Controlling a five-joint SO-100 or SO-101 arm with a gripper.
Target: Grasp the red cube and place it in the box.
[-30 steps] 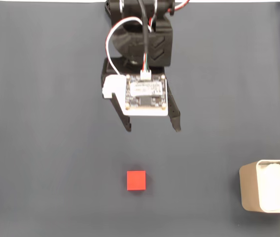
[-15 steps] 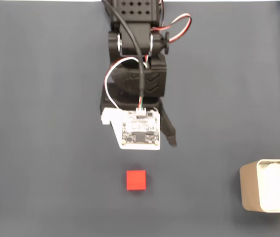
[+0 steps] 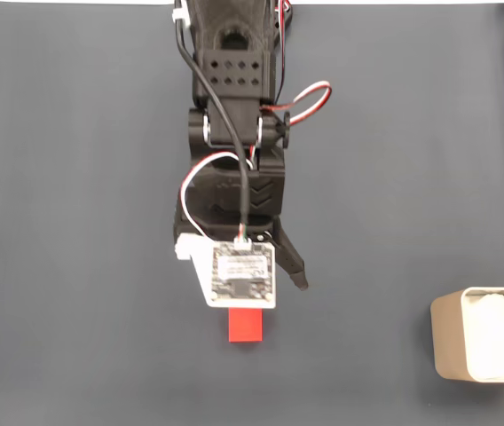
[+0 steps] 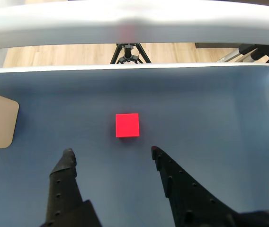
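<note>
Hovering gripper [image 4: 111, 151] over red cube [image 4: 127, 125] on mat, jaws spread wide, holding nothing | cube ahead of tips; I risk nudging it if descent lands short | box [image 3: 452, 346] well apart at right edge of fixed view

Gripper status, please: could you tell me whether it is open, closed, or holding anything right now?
Gripper: open, holding nothing; the red cube lies on the mat just beyond its fingertips.

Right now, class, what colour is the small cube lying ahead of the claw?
The cube is plain bright red, clearest in the wrist view.
</note>
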